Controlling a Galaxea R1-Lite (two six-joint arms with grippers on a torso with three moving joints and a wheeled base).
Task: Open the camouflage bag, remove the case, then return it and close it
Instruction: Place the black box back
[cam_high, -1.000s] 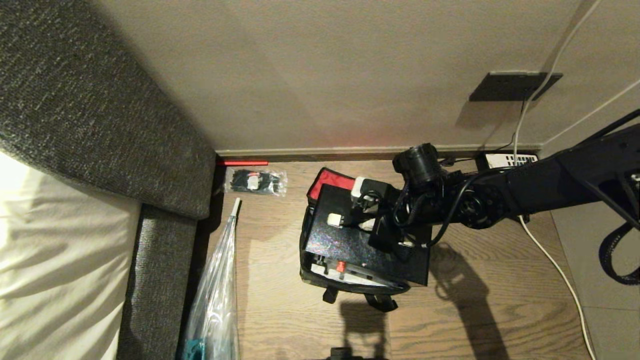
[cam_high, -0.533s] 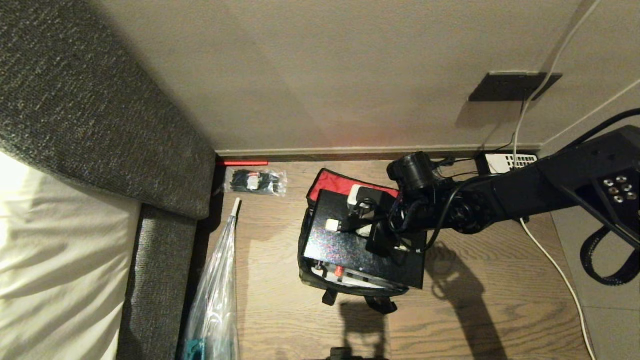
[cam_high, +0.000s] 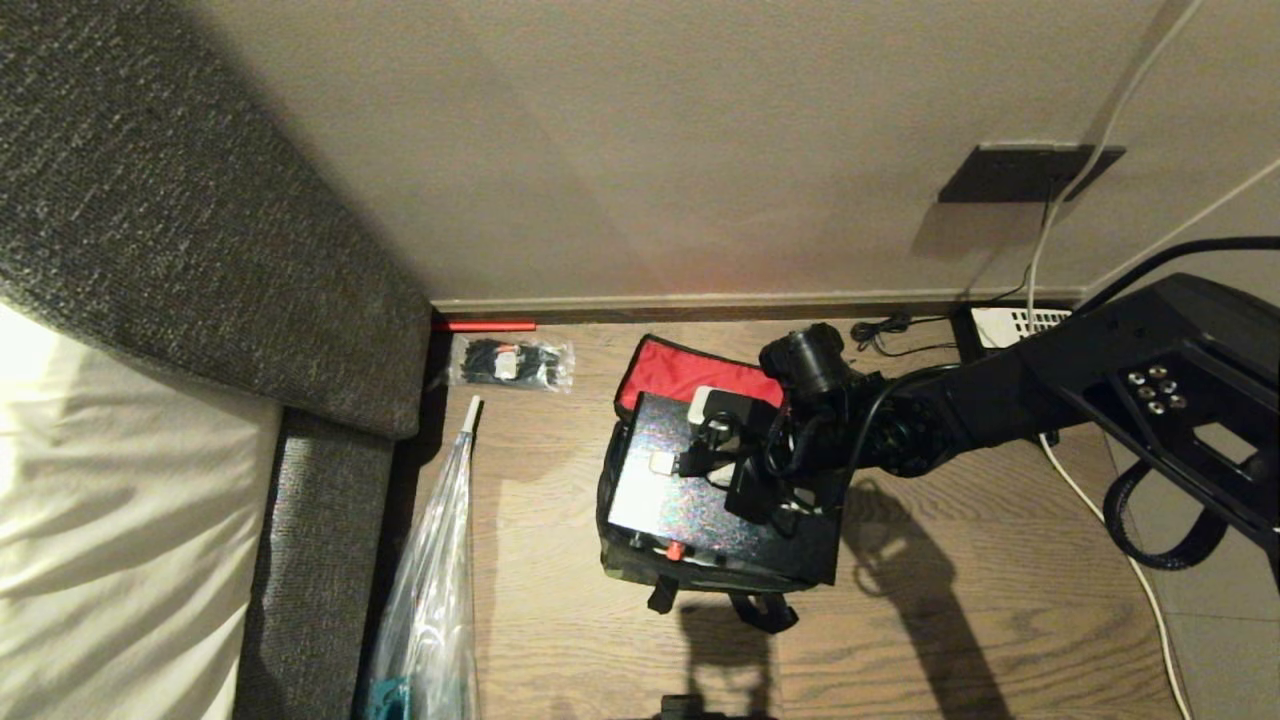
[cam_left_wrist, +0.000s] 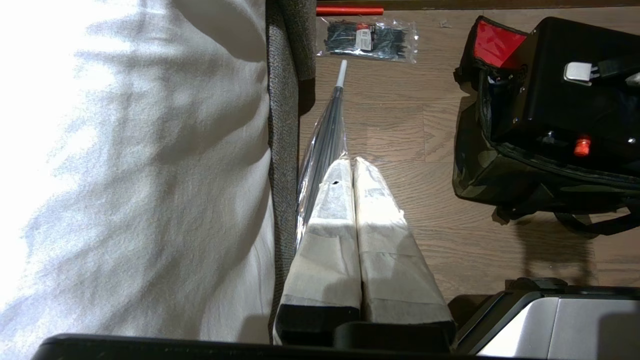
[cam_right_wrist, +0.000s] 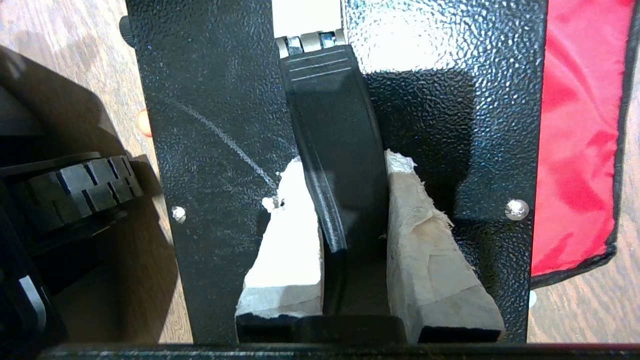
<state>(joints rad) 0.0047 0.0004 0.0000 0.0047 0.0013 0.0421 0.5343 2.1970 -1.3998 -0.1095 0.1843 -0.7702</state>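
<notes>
Hidden: camouflage bag (cam_high: 625, 555) mostly under case (cam_high: 690, 500) | Contents: case partly inside bag, centre floor | Right gripper (cam_right_wrist: 345, 180) clamped on case handle (cam_right_wrist: 325, 125) | Left gripper (cam_left_wrist: 353, 167) together, idle

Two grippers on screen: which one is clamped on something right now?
The right gripper: its fingers pinch the case's black handle above the camouflage bag. The left gripper is shut on nothing, beside the bed.

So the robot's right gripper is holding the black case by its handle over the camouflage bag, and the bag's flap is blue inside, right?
Not quite: the flap's lining is red, as the right wrist view shows. The right gripper does hold the case by its handle over the camouflage bag.
</notes>
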